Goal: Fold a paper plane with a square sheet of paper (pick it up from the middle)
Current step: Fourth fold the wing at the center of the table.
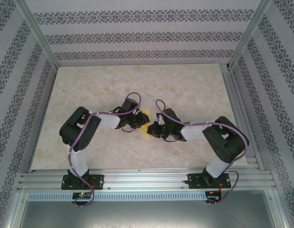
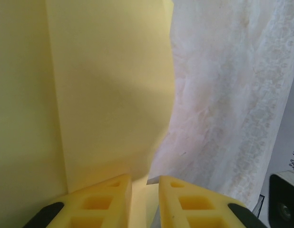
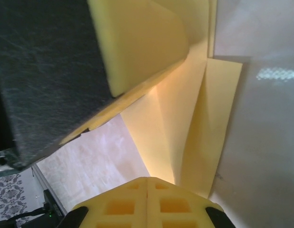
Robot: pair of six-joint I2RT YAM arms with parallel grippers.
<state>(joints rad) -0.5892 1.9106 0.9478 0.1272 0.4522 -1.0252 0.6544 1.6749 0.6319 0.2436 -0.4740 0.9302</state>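
Yellow sheet of paper [image 1: 145, 124], partly folded, was at the middle of the counter [image 1: 185, 80], under the narrow left claw [image 2: 145, 180] and the closed right claw [image 3: 147, 180].

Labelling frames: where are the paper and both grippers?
square sheet of paper [image 2: 109, 95], left wrist view, flat face
left gripper [image 2: 145, 180], left wrist view, between fingertips
right gripper [image 3: 147, 181], right wrist view, between fingertips

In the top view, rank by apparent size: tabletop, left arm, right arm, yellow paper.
1. tabletop, largest
2. left arm and right arm look alike, so tied
3. yellow paper, smallest; the arms cover part of it
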